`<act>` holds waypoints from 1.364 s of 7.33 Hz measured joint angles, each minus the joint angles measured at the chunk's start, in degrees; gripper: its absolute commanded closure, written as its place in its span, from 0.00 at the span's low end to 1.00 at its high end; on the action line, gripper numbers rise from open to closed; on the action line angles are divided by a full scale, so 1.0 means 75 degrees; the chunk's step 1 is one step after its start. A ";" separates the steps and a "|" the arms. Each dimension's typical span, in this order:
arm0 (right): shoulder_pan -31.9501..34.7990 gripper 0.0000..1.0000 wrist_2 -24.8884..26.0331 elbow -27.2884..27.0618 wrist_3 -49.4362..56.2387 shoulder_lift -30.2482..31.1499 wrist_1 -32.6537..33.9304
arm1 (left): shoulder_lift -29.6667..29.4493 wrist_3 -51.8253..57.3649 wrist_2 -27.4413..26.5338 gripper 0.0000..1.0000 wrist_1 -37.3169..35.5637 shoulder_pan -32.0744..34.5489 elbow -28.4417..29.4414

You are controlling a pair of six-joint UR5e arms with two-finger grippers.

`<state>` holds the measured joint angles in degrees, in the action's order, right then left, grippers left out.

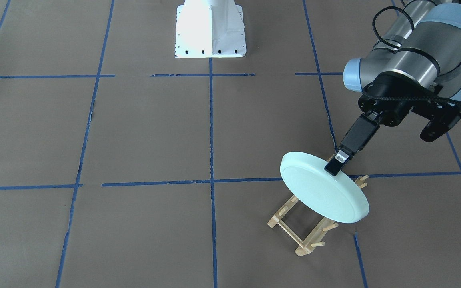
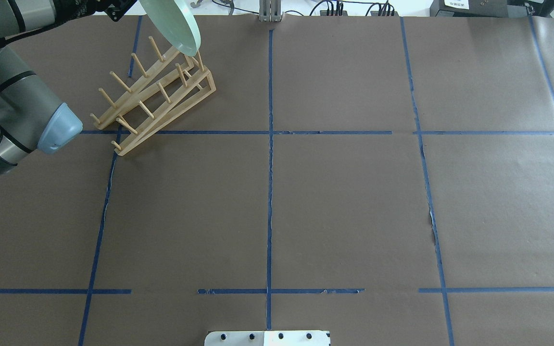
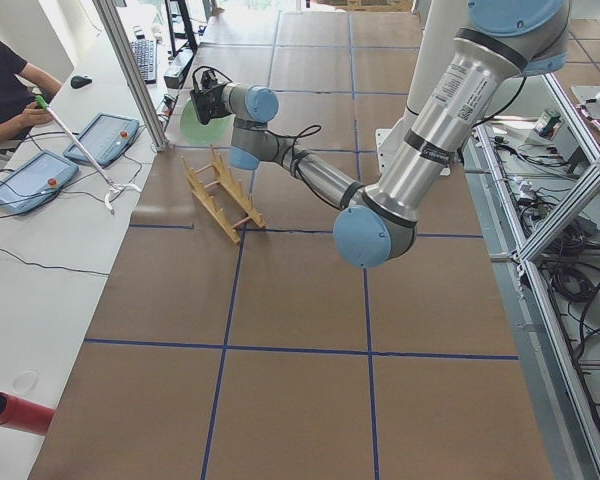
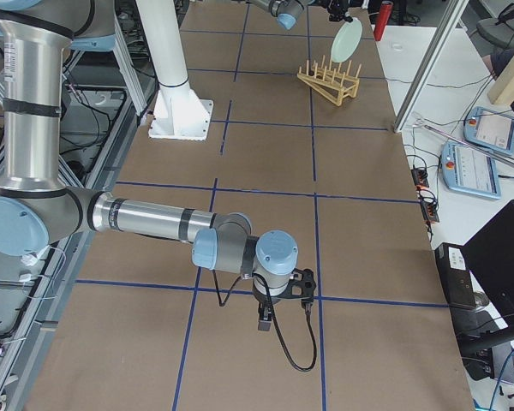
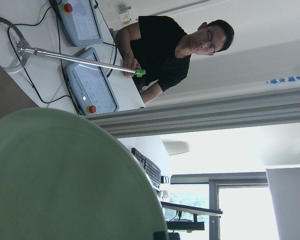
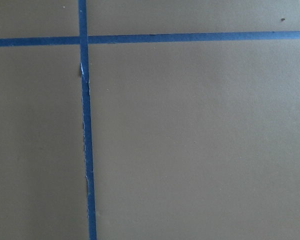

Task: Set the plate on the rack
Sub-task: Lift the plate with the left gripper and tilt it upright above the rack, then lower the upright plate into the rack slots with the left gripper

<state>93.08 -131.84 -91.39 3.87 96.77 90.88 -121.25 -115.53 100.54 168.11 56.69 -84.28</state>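
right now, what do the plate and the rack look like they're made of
The plate: probably glazed ceramic, possibly melamine; smooth pale mint face, soft sheen, faint concentric rings. The rack: unfinished-looking light wood; matte tan rails and round dowel pegs.

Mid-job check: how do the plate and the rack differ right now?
The plate is round, pale mint green; the rack is light wood with pegs. The plate hangs tilted in the left gripper; the rack sits on the table. Both are on the robot's left side.

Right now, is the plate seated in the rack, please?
Not yet: the plate hangs tilted above the rack, its rim held by the left gripper.
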 measured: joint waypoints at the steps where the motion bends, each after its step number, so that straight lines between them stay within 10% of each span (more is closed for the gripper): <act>1: 0.0000 0.00 0.0000 0.0001 0.0000 0.0000 0.0000 | -0.0013 0.0230 -0.0017 1.00 0.0104 0.0011 0.0220; 10: 0.0000 0.00 0.0000 0.0006 0.0000 0.0000 0.0000 | -0.0371 0.1620 0.0069 1.00 0.0200 -0.0266 0.1240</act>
<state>93.08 -131.84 -91.35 3.87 96.77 90.88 -124.04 -103.38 101.05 169.62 54.69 -74.98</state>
